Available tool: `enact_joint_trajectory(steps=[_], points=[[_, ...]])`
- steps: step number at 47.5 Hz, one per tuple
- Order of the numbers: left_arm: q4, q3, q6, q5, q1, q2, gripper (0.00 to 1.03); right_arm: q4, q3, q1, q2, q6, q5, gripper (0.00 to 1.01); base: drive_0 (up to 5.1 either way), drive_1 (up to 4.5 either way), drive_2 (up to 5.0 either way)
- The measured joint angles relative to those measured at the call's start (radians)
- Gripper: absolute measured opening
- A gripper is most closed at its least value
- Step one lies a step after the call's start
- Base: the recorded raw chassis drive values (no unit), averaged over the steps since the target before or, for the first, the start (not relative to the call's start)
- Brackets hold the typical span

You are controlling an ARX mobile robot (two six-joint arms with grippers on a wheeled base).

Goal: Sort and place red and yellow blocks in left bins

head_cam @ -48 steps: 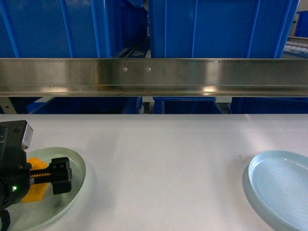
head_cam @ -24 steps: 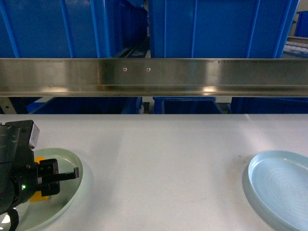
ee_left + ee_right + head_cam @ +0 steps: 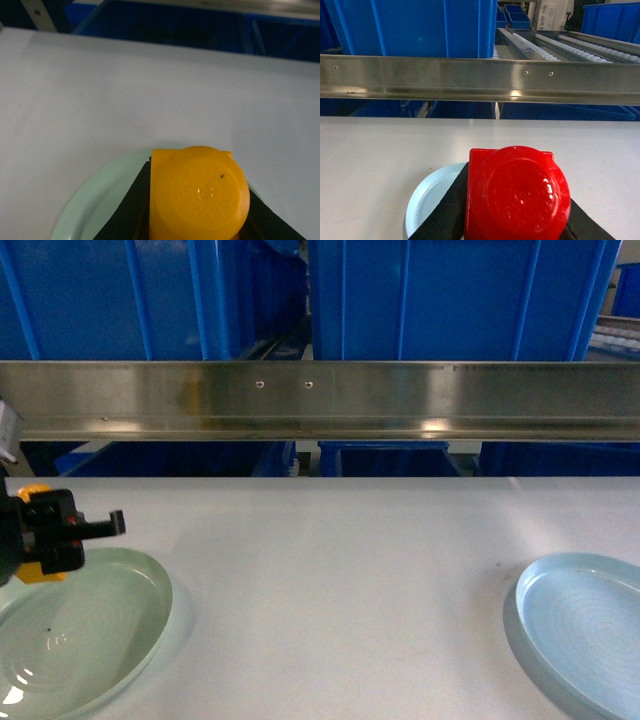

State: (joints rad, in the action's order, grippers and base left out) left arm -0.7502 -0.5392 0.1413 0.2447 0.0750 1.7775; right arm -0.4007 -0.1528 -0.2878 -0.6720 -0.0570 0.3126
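Observation:
My left gripper (image 3: 62, 533) hangs at the far left, above the far rim of the pale green plate (image 3: 90, 625). It is shut on the yellow block (image 3: 197, 195), whose stud fills the left wrist view between the dark fingers (image 3: 131, 212). The right gripper (image 3: 517, 225) is shut on the red block (image 3: 516, 196), held above the table beside the pale blue plate (image 3: 431, 200); this gripper is out of the head view. The left bins (image 3: 100, 300) are large blue crates behind the steel rail (image 3: 320, 400).
The pale blue plate (image 3: 585, 630) lies at the right of the white table (image 3: 340, 580). More blue crates (image 3: 460, 300) stand behind the rail, with others below it. A roller conveyor (image 3: 570, 42) runs at the far right.
The left gripper has lifted the yellow block off the pale green plate and moved up and to the left. The plate now lies bare.

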Motion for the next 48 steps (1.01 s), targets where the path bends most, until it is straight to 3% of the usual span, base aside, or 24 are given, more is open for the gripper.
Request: enact_joint_trajectory(steps=[10, 23, 40, 48], points=[[0.124, 0.08, -0.013, -0.037, -0.031, -0.264, 0.27, 0.0, 0.0, 0.0, 0.0, 0.0, 0.0, 0.28, 0.0, 0.0, 0.0], [0.289, 0.135, -0.034, -0.096, -0.029, -0.553, 0.27, 0.0, 0.0, 0.0, 0.0, 0.0, 0.0, 0.28, 0.0, 0.0, 0.0], [0.496, 0.145, -0.064, -0.115, -0.008, -0.796, 0.27, 0.0, 0.0, 0.0, 0.0, 0.0, 0.0, 0.28, 0.0, 0.0, 0.0], [0.505, 0.126, -0.071, -0.111, -0.009, -0.831, 0.27, 0.0, 0.0, 0.0, 0.0, 0.0, 0.0, 0.28, 0.0, 0.0, 0.0]])
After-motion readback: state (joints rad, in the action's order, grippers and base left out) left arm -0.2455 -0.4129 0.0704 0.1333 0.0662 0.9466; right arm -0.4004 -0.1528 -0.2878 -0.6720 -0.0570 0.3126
